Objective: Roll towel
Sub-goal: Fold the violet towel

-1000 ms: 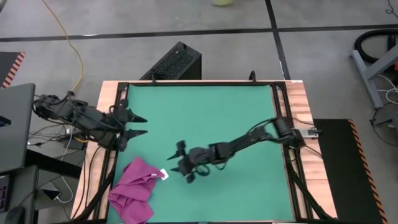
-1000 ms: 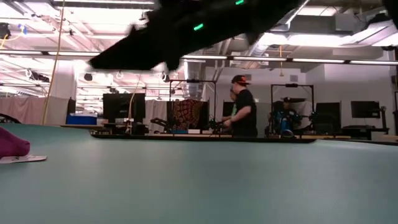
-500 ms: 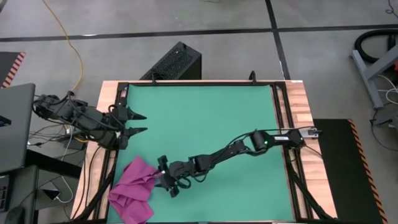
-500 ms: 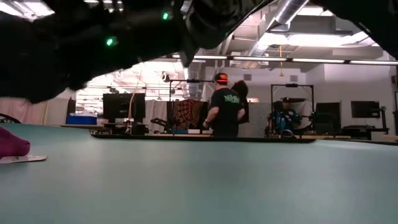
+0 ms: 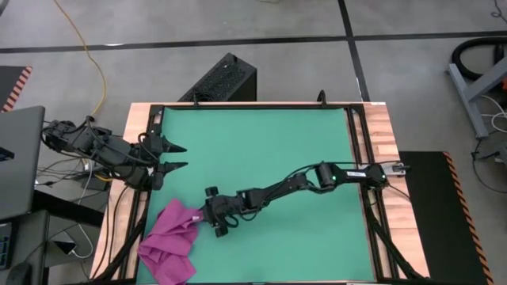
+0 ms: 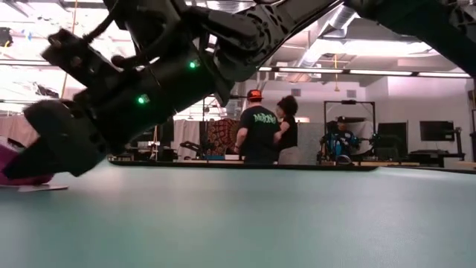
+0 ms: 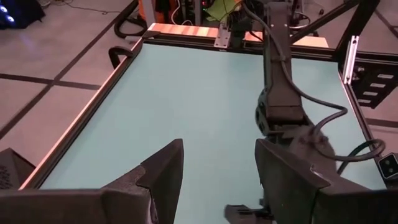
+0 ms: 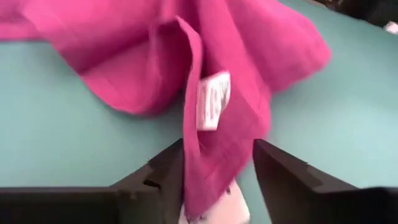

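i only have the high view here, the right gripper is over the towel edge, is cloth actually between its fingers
Observer: Yes. In the right wrist view a fold of the towel runs down between the two fingers of the right gripper, which are apart.
Operator: where's the tag
Observer: The white tag sits on that same fold, just ahead of the fingers.
Operator: is the gripper down on the mat
Observer: In the low view its tip hangs just above the mat, with a thin gap under it.
Operator: left arm?
Observer: The left gripper is open over bare mat, with no cloth between its fingers.
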Motion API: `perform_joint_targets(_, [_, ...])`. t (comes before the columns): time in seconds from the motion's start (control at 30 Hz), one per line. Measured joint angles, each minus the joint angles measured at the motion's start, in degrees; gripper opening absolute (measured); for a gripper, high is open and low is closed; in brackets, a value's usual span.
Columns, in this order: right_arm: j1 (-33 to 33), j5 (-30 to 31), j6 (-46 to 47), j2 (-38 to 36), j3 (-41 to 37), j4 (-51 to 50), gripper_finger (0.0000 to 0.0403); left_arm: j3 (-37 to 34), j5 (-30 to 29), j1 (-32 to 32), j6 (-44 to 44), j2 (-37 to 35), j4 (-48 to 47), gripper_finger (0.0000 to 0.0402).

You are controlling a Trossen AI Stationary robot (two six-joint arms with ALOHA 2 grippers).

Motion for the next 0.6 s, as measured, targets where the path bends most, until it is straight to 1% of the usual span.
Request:
perform_joint_targets(0.07, [-0.09,0.34,-0.29,0.00,0.01,-1.62,0.0162,0.00,0.00,0.00,0.00,0.00,0.00,0.0190])
perform_joint_targets(0.13, [0.09,1.51,-0.44,-0.03,0.02,-2.69,0.0125,0.00,0.00,0.00,0.01,0.00,0.00,0.0190])
perform_joint_targets(0.23, [0.51,3.47,-0.92,-0.04,0.02,-2.44,0.0040,0.00,0.00,0.00,0.02,0.00,-0.01,0.0190])
perform_joint_targets(0.27, [0.74,3.86,-1.30,-0.04,0.00,-2.13,0.0022,0.00,0.00,0.00,0.02,0.00,0.00,0.0190])
perform_joint_targets(0.33, [1.09,4.11,-1.56,-0.26,0.00,-1.26,0.0017,0.00,0.00,0.00,0.02,0.00,-0.02,0.0190])
perform_joint_targets(0.43, [1.77,6.88,-2.38,-2.31,-0.07,-2.06,0.0011,0.00,0.00,0.00,0.02,0.00,-0.02,0.0190])
perform_joint_targets(0.6, [3.27,13.31,-3.03,-10.87,-0.07,-8.54,0.0007,0.00,0.00,0.00,0.02,0.00,-0.02,0.0190])
